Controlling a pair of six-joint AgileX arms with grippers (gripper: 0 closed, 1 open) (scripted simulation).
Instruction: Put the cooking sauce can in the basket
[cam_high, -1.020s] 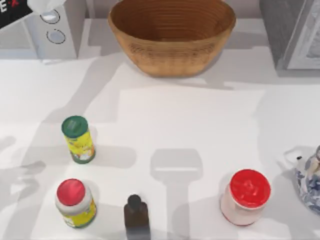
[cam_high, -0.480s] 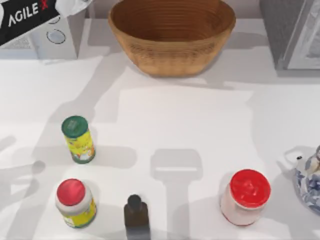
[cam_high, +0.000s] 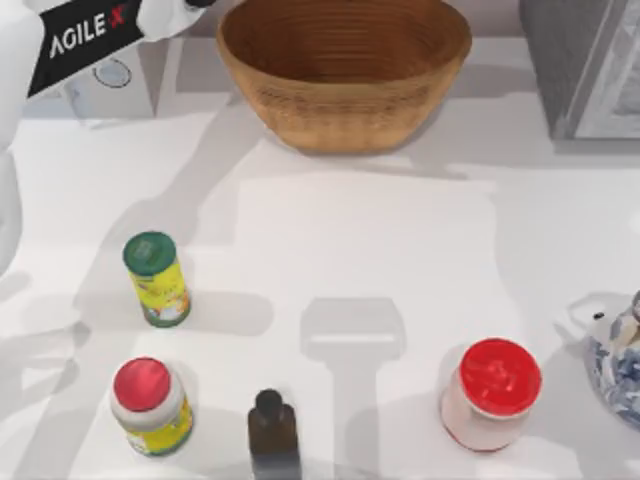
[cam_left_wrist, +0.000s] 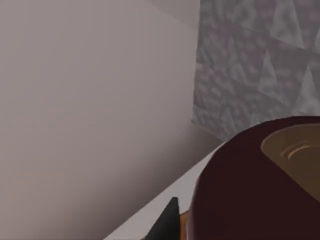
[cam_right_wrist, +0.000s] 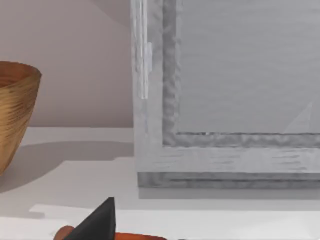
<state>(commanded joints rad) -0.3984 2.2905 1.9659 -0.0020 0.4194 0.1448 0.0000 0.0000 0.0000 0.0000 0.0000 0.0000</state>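
Left end effector (cam_left_wrist: 172, 225): pinching the sauce can (cam_left_wrist: 250, 185), as best I can judge. One dark fingertip sits right beside the can's glossy brown lid in the left wrist view. The other fingertip is out of frame, so I cannot confirm contact on both sides.
Sauce can: off the surface (cam_high: 360, 240), up at the left end effector, above the basket and out of the top view's frame.
Why held so: I take the height as clearance for passing over the basket's tall ribbed wall before letting go.
Left arm: its branded black link crosses the top view's back left corner, angled toward the basket's left rim.
Right end effector (cam_right_wrist: 107, 222): parked low, facing the grey cabinet (cam_right_wrist: 225, 100) at the back right, with the basket's wall beside it. I cannot tell its state.
Basket: against the back edge, centred, with its mouth open upward and nothing in the part I can see.
Left alone: the green-lidded can (cam_high: 155, 280), the red-lidded yellow jar (cam_high: 148, 405), the dark bottle (cam_high: 272, 435) and the big red-lidded jar (cam_high: 490, 392) stand upright near the front, well apart from the basket.
Cut off: the basket's far rim, the patterned teapot (cam_high: 615, 365) at the right edge, the bottle's base and most of the can's label.
Next, as I judge it: open the gripper and let the can drop into the basket.
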